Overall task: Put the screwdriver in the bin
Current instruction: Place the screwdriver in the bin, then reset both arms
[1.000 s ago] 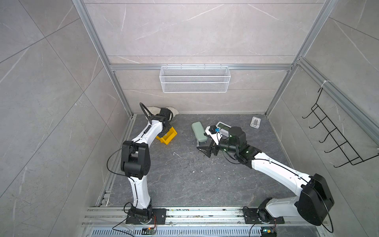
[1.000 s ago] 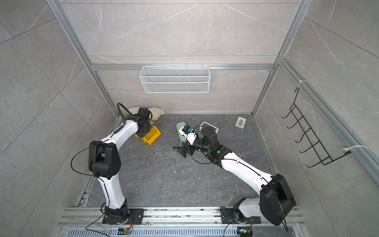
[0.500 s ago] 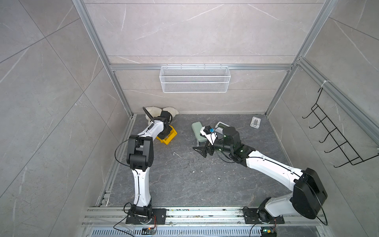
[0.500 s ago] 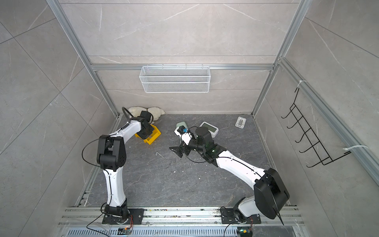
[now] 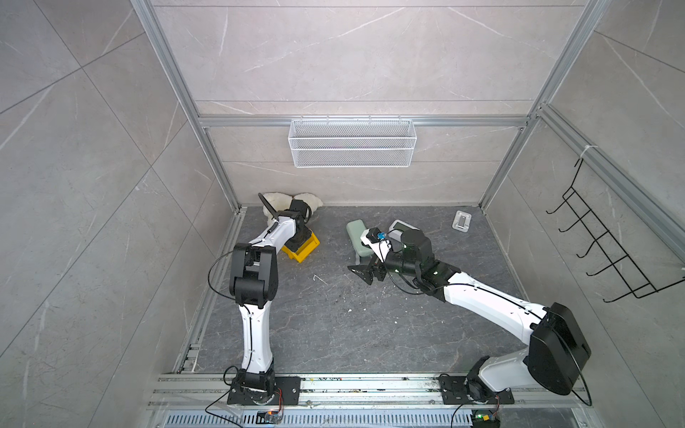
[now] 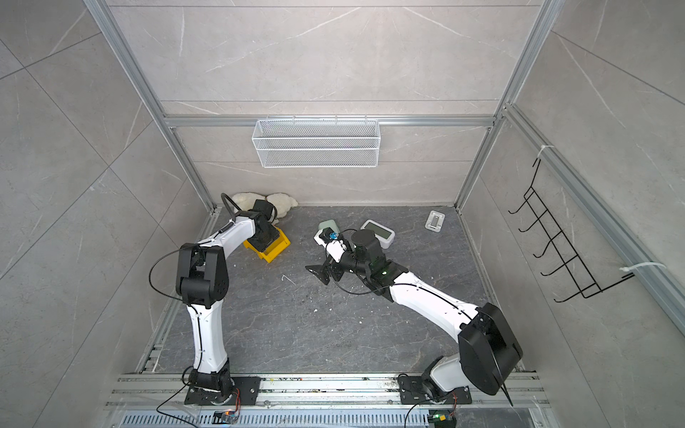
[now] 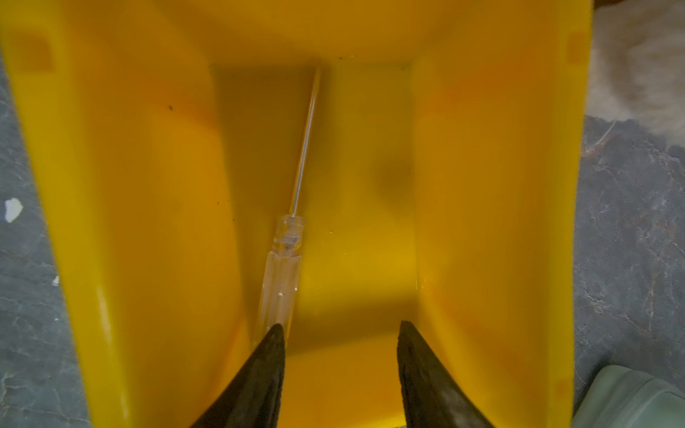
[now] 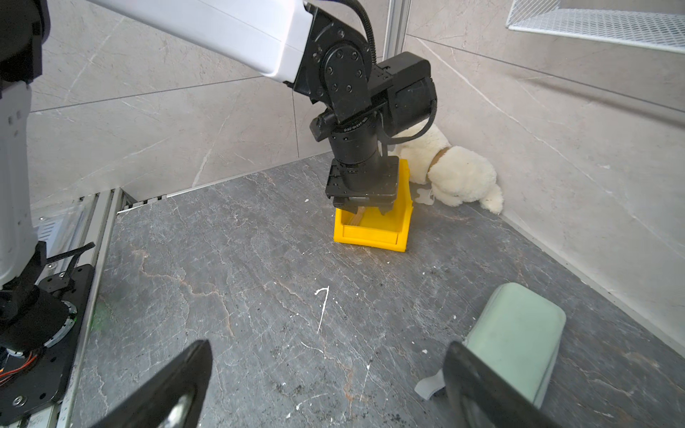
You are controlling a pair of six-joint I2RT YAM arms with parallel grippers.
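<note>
The screwdriver lies flat on the floor of the yellow bin, its clear handle toward the left gripper and its thin shaft pointing at the bin's far wall. That gripper's 2 jaws hang parted in the bin's top, gripping nothing. The handle's end is hidden behind 1 fingertip. The bin stands near the back left corner of the surface, just beside a white plush toy. The right gripper hovers near the surface's middle, jaws spread wide and empty, beside a pale green case.
</note>
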